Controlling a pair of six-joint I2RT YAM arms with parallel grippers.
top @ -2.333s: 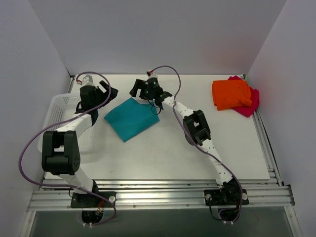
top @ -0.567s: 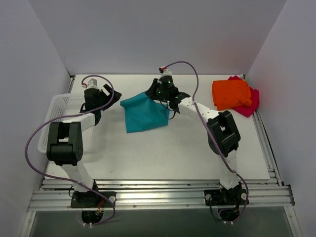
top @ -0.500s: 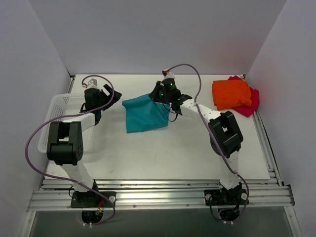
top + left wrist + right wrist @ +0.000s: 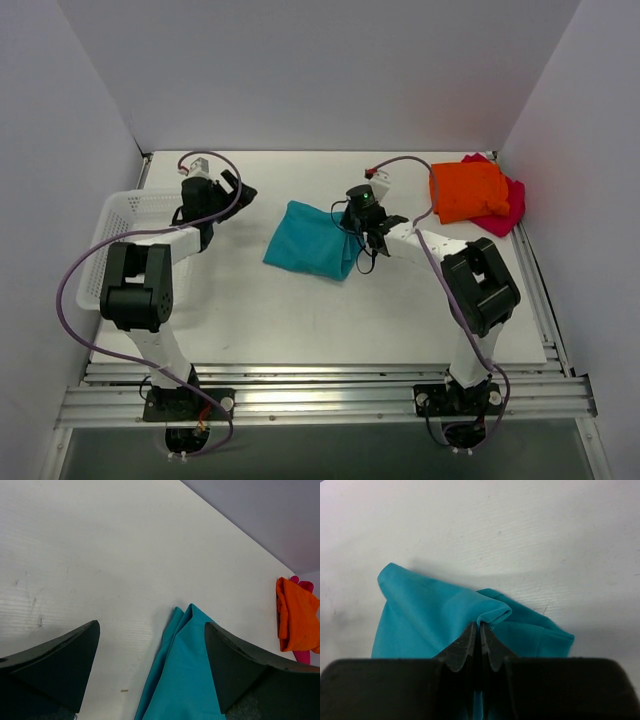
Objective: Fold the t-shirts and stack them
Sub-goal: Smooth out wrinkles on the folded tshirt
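The teal-blue t-shirt (image 4: 312, 239) lies folded in the middle of the table, and shows in the wrist views too (image 4: 190, 680) (image 4: 430, 620). My right gripper (image 4: 352, 226) (image 4: 480, 627) is shut on a pinched fold at the shirt's right edge. The orange t-shirt (image 4: 466, 189) (image 4: 297, 617) lies folded on top of the magenta-pink t-shirt (image 4: 506, 209) (image 4: 303, 656) at the far right. My left gripper (image 4: 238, 190) (image 4: 152, 667) hangs open to the left of the teal shirt, nothing between its fingers.
A white mesh basket (image 4: 125, 230) stands at the table's left edge, under the left arm. Grey walls close the back and both sides. A metal rail (image 4: 320, 395) runs along the near edge.
My right gripper has dragged the teal-blue shirt rightwards and nearer, towards the orange and pink pile. The left gripper has shifted slightly right and stays open.
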